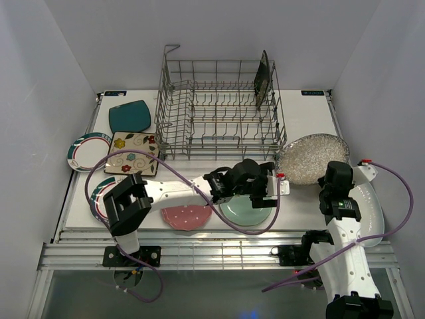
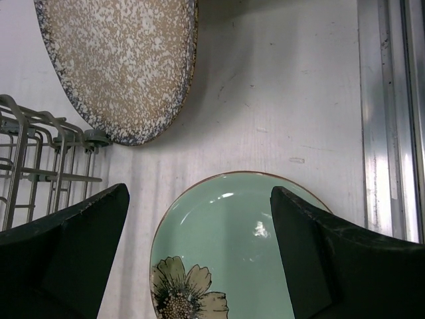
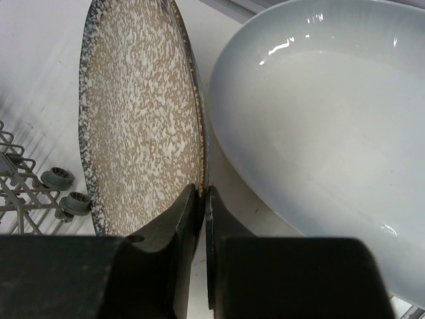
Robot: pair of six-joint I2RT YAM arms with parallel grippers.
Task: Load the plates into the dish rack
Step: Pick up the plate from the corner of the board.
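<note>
My right gripper (image 3: 202, 189) is shut on the near rim of the speckled plate (image 3: 139, 113), which lies right of the dish rack (image 1: 219, 109) in the top view (image 1: 312, 157); the gripper (image 1: 335, 174) is at its near edge. The big white oval plate (image 3: 319, 126) sits just right of it. My left gripper (image 2: 199, 191) is open, its fingers (image 2: 305, 239) high above the table, just past the back edge of the mint green flowered plate (image 2: 226, 246). The pink dotted plate (image 1: 186, 216) lies left of the mint one (image 1: 242, 212). A dark plate (image 1: 263, 80) stands in the rack's back right.
On the left lie a teal square plate (image 1: 129, 117), a floral square plate (image 1: 133, 153) and two white rimmed round plates (image 1: 88, 151) (image 1: 99, 193). The rack's corner wires (image 2: 40, 159) are close to the left gripper. A metal rail (image 1: 219, 256) runs along the table's near edge.
</note>
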